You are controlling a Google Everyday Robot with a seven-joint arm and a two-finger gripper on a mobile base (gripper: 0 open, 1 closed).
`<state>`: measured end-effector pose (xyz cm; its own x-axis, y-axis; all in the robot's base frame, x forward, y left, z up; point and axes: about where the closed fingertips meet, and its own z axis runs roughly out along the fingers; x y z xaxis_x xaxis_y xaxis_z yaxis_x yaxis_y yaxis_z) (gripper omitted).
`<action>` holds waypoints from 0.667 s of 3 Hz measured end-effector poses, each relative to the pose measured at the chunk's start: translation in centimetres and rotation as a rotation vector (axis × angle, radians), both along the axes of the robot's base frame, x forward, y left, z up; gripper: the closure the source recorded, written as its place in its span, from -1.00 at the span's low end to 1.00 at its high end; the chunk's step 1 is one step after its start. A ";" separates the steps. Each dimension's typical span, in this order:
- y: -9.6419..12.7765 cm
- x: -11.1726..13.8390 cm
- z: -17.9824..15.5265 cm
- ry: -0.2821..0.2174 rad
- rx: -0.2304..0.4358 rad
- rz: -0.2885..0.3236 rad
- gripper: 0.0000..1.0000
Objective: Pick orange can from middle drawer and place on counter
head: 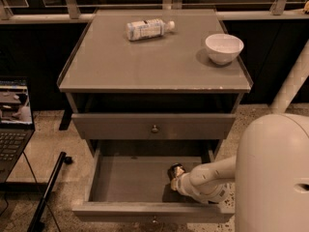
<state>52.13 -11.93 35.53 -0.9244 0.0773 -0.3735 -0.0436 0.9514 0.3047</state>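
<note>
Presently the middle drawer (126, 179) of the cabinet (77, 111) stands pulled fully out at the cabinet's foot, its front panel nearest the camera. The orange can (176, 170) sits inside it, toward the cabinet's right side as seen, shiny end uppermost. The gripper (180, 181) is down in the same drawer, right against the can on its near side, with the pale arm (218, 172) reaching in from the cabinet's right. Whether the gripper has hold of the can cannot be told. The upper drawer (116, 125) is closed. On the counter (149, 64), the cabinet's top, a white-labelled bottle (147, 29) lies on its side at the rear and a white bowl (224, 48) stands at the right. A laptop (12, 124) is open left of the cabinet.
</note>
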 end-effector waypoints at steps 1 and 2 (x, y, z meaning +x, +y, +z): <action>0.0 0.0 0.0 0.000 0.000 0.000 1.00; 0.0 0.0 0.3 0.000 0.000 0.000 1.00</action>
<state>52.13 -11.92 35.85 -0.9244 0.0773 -0.3735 -0.0436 0.9514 0.3048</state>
